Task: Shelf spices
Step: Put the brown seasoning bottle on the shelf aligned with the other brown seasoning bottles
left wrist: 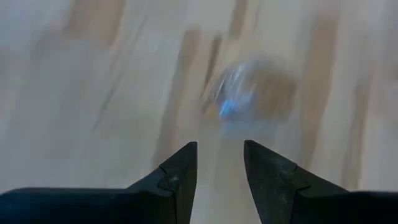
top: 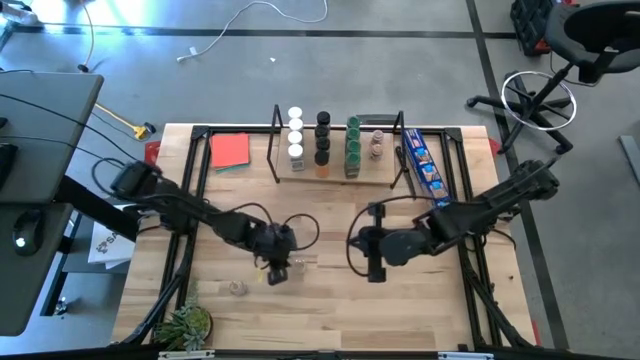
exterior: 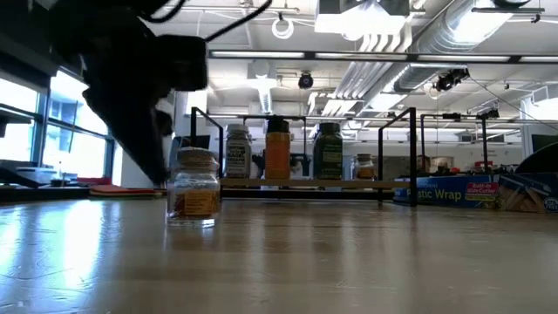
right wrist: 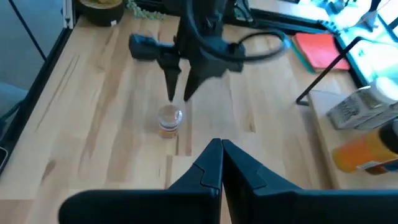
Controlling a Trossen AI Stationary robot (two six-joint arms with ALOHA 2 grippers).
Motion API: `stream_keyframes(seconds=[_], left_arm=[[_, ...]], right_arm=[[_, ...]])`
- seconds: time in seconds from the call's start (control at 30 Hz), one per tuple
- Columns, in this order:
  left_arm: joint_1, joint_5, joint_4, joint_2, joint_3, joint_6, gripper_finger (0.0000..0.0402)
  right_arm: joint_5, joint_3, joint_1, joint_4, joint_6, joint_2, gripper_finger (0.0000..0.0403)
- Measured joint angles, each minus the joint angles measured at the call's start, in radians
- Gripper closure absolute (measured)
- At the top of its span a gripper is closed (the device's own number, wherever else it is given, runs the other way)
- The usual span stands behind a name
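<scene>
Left gripper [right wrist: 178, 94]: fingers parted, grasping nothing, poised just above the jar.
Spice jar [right wrist: 169, 121]: upright on table [right wrist: 93, 124], directly beneath.
Right gripper [right wrist: 221, 155]: clenched, empty, nearby.

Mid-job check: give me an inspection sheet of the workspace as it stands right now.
Surface: wooden table, bare in front.
Job's things: one spice jar upright on the table, another nearer the plant; other jars in rows on the shelf.
Clutter: red card, blue plastic wrap box, small plant.
Grippers: left claw open just above one jar, not gripping; right claw shut, waiting mid-table.
Cables: white cable on the floor.
Surroundings: office chair, desk at left.
</scene>
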Motion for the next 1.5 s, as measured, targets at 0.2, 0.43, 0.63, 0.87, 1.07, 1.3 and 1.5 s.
stream_keyframes(seconds=[0.2, 0.43, 0.63, 0.87, 1.07, 1.3, 1.5], left_arm=[[0.036, 0.043, 0.357, 0.156, 0.024, 0.063, 0.0276], [0.065, -0.075, 0.350, 0.189, 0.114, 0.120, 0.0276], [0.031, -0.095, 0.253, 0.150, 0.120, 0.112, 0.0276], [-0.020, -0.195, 0.086, 0.147, 0.119, 0.028, 0.0276], [-0.042, -0.245, 0.035, 0.147, 0.119, -0.024, 0.0276], [-0.043, -0.252, 0.033, 0.147, 0.119, -0.028, 0.0276], [-0.043, -0.264, 0.034, 0.147, 0.119, -0.028, 0.0276]], right_arm=[[-0.015, 0.001, 0.012, -0.036, 0.054, 0.019, 0.0402], [-0.064, -0.115, 0.035, 0.044, 0.139, 0.021, 0.0400], [-0.251, -0.311, 0.037, 0.313, 0.131, 0.021, 0.0328], [-0.270, -0.400, 0.032, 0.506, 0.093, 0.088, 0.0171], [-0.265, -0.321, -0.005, 0.422, 0.105, 0.233, 0.0127], [-0.287, -0.184, -0.010, 0.236, 0.102, 0.359, 0.0127], [-0.287, -0.126, -0.010, 0.164, 0.153, 0.395, 0.0171]])
